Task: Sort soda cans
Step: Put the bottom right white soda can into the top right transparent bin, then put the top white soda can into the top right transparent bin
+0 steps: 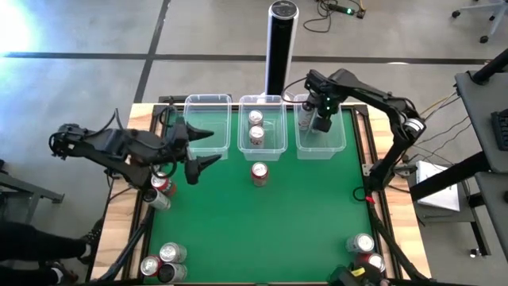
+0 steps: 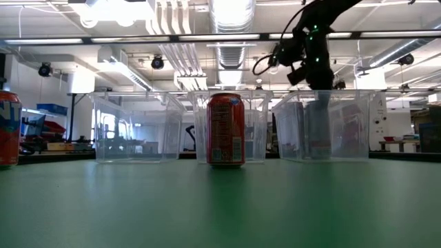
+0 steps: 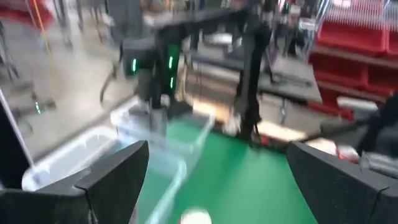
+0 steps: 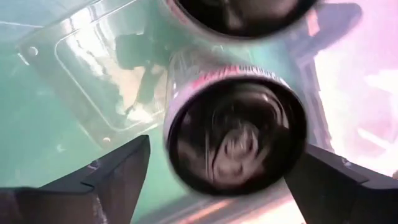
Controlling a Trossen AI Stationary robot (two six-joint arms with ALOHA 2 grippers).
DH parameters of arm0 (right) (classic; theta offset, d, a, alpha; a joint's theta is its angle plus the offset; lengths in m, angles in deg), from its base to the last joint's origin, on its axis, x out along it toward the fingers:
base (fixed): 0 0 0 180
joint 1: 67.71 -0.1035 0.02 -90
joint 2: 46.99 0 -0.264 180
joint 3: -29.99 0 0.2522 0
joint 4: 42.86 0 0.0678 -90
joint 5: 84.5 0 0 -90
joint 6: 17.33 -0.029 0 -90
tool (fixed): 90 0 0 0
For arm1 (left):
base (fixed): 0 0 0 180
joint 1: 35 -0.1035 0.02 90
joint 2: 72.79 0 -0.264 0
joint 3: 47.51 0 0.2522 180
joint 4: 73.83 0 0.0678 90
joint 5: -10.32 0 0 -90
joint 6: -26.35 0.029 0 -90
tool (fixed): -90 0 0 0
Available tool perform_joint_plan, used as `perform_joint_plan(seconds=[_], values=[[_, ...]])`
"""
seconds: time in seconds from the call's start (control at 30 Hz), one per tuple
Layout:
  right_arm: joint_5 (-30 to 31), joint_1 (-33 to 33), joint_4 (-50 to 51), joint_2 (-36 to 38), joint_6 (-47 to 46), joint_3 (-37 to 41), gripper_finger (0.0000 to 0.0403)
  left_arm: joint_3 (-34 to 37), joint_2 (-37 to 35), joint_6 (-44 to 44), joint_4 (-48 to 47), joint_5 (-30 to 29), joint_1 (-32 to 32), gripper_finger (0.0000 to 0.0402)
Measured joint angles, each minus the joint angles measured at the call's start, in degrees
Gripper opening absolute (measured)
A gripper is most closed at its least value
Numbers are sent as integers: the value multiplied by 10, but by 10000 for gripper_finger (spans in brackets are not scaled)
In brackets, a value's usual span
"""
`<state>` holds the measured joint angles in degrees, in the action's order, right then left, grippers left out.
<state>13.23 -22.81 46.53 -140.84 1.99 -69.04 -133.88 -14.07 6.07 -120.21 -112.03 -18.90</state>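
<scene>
Blocking nothing, red can [image 1: 259, 172] fronts tubs [image 1: 263, 127].

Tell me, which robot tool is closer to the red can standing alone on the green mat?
The left tool. It hangs open just to the side of the red can, while the right tool is farther back, over the right tub.

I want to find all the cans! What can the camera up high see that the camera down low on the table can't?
Only the high view shows the two cans standing inside the middle tub, the can clusters at the near-left corner and near-right corner, and the left gripper, open, beside the left tub.

Only the low view shows the room behind the table.

Both show the lone red can before the tubs and the right gripper over the right tub.
</scene>
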Motion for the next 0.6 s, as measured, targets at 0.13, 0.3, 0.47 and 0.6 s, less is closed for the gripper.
perform_joint_plan(seconds=[0.13, 0.3, 0.47, 0.6], values=[[-1, -4, 35, 36, -42, -26, 358, -35, 5, -67, -185, 43, 0, 366], [-2, -32, 23, 111, -95, -45, 361, -62, 13, -227, -426, 154, 1, 366], [-2, -82, -19, 192, -176, -44, 361, -48, 15, -431, -526, 316, 10, 366], [-1, -126, -50, 242, -216, -43, 361, -13, 16, -548, -547, 387, 24, 366]])
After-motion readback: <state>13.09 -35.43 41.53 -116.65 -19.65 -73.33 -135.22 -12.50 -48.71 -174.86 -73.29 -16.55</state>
